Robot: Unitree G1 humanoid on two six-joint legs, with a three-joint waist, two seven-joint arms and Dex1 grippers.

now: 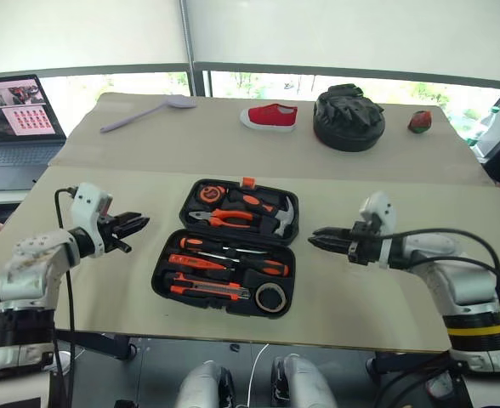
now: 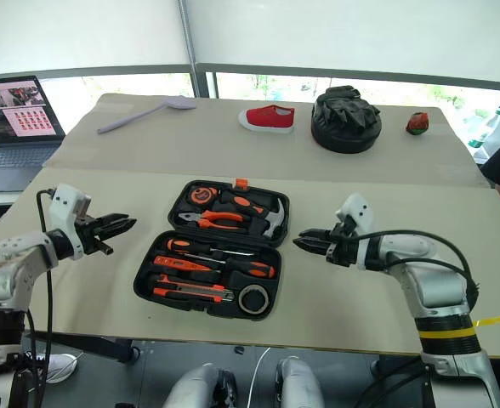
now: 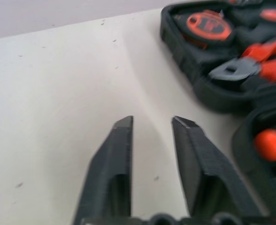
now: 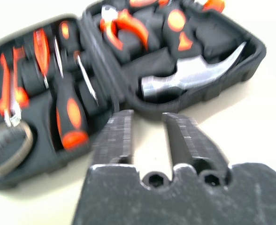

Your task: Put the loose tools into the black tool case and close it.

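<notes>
The black tool case (image 1: 158,280) lies open on the table's middle, both halves flat. Its near half holds orange-and-black screwdrivers (image 1: 233,255), a utility knife (image 1: 203,291) and a grey tape roll (image 1: 270,297). The far half holds pliers (image 1: 224,219), a hammer (image 1: 282,217) and a tape measure (image 1: 209,193). My left gripper (image 1: 141,223) hovers left of the case, open and empty, its tips (image 3: 152,121) over bare table. On the case's right side my right gripper (image 1: 314,235) points at it, open with nothing between its fingers (image 4: 147,115).
Along the far side of the table lie a lilac spoon (image 1: 144,113), a red shoe (image 1: 269,116), a round black bag (image 1: 348,117) and a small red-green object (image 1: 419,121). A laptop (image 1: 16,119) stands open at the far left.
</notes>
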